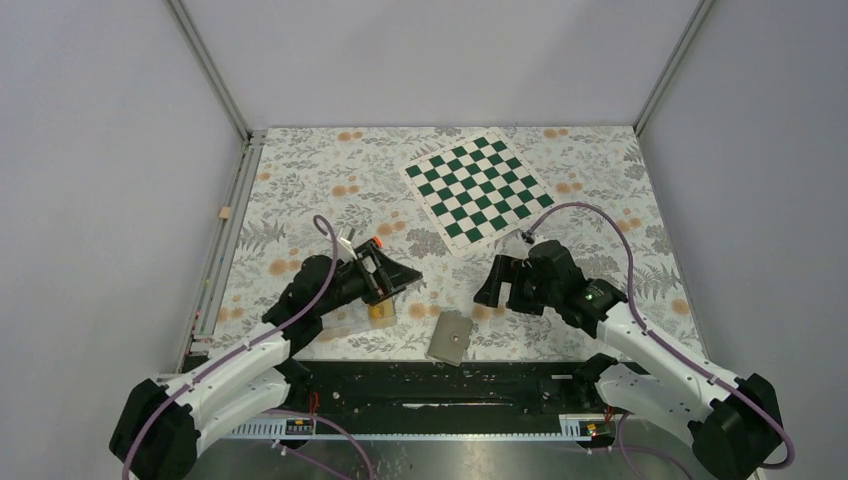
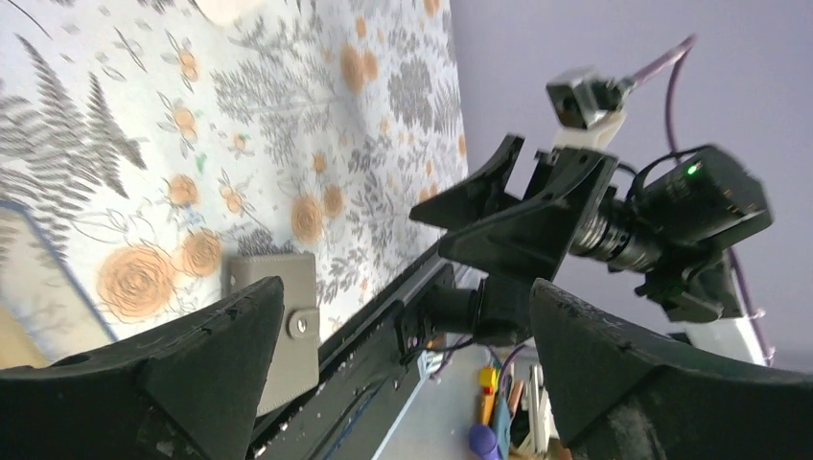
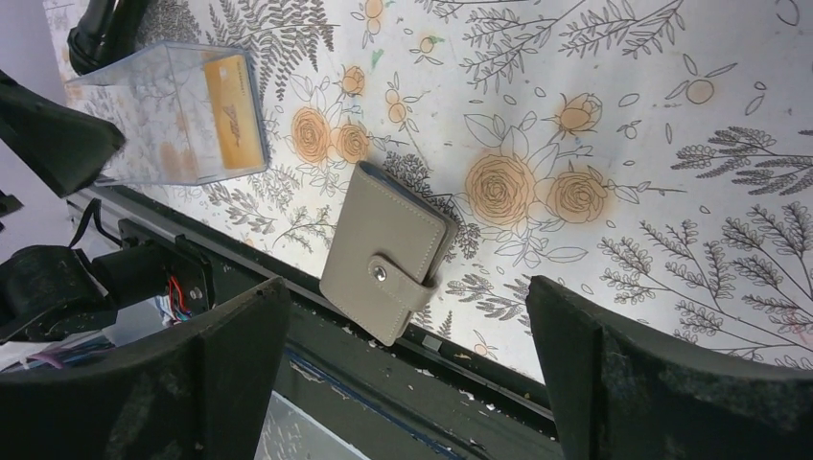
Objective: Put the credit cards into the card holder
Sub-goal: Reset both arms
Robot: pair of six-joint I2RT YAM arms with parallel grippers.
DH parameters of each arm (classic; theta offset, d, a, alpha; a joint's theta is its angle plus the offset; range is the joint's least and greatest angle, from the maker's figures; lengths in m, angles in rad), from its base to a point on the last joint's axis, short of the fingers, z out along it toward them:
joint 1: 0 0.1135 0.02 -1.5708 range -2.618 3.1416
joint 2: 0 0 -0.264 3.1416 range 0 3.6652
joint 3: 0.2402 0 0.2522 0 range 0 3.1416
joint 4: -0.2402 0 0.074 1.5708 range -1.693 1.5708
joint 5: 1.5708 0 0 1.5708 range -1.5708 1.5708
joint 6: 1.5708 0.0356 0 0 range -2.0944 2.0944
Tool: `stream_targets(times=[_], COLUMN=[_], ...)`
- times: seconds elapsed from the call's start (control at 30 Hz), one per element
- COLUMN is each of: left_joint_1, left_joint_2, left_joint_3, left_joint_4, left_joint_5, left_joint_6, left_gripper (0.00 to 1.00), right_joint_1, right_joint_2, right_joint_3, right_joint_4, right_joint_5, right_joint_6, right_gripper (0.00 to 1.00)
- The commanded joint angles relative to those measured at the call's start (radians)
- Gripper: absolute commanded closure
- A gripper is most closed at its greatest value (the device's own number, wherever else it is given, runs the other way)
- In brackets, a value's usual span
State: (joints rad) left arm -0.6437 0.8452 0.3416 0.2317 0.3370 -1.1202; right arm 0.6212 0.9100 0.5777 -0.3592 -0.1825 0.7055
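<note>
The holder [image 1: 451,337] lay shut and flat on the floral table [image 1: 300,180], its strap snapped down over the stud. It sat right at the near edge, and in the right wrist view its near corner seemed to reach over the black rail there (from above I could not confirm that).

My left gripper [image 1: 392,272] hung just left of the holder and a little beyond it. Its fingers were spread wide with nothing between them. Its own camera caught the holder just past one finger, not touching it.

My right gripper [image 1: 497,288] hung just right of the holder, likewise a little beyond it. Its fingers were also spread wide and empty. In its wrist view the holder lay on the table in the gap between the fingers, untouched by either.

I could make out one orange-yellow card [image 1: 380,311]. It was left of the holder and apart from it, inside a clear tray [image 3: 168,115], at the end of the tray nearer the holder. Whether more cards were stacked behind it, I could not tell.

The chessboard [image 1: 477,188] lay well beyond the holder, turned at an angle.
</note>
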Motion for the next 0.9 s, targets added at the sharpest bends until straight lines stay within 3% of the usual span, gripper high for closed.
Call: stream_targets(times=[0.0, 0.1, 0.23, 0.4, 0.5, 0.7, 0.87], left_joint_1=[0.133, 0.221, 0.301, 0.308, 0.308, 0.308, 0.308], left_joint_2=[-0.067, -0.11, -0.166, -0.184, -0.171, -0.203, -0.19], left_joint_3=[-0.037, -0.043, 0.023, 0.211, 0.285, 0.23, 0.129], left_joint_4=[0.103, 0.067, -0.105, -0.42, -0.499, -0.363, -0.196], left_joint_5=[0.129, 0.121, 0.03, -0.224, -0.358, -0.584, -0.74], left_joint_6=[-0.021, -0.006, 0.118, 0.399, 0.546, 0.746, 0.818], left_gripper=[0.01, 0.01, 0.01, 0.01, 0.01, 0.01, 0.01], right_joint_1=[-0.019, -0.021, -0.035, -0.164, -0.281, -0.481, -0.497], right_joint_2=[-0.003, 0.034, 0.087, 0.151, 0.189, 0.203, 0.176], right_joint_3=[0.019, 0.071, 0.15, 0.208, 0.217, 0.187, 0.105], right_joint_4=[-0.046, -0.118, -0.196, -0.232, -0.228, -0.132, 0.055], right_joint_5=[0.04, 0.107, 0.208, 0.249, 0.227, 0.275, 0.419], right_joint_6=[-0.002, -0.029, -0.089, -0.186, -0.239, -0.338, -0.428], right_gripper=[0.01, 0.01, 0.01, 0.01, 0.01, 0.01, 0.01])
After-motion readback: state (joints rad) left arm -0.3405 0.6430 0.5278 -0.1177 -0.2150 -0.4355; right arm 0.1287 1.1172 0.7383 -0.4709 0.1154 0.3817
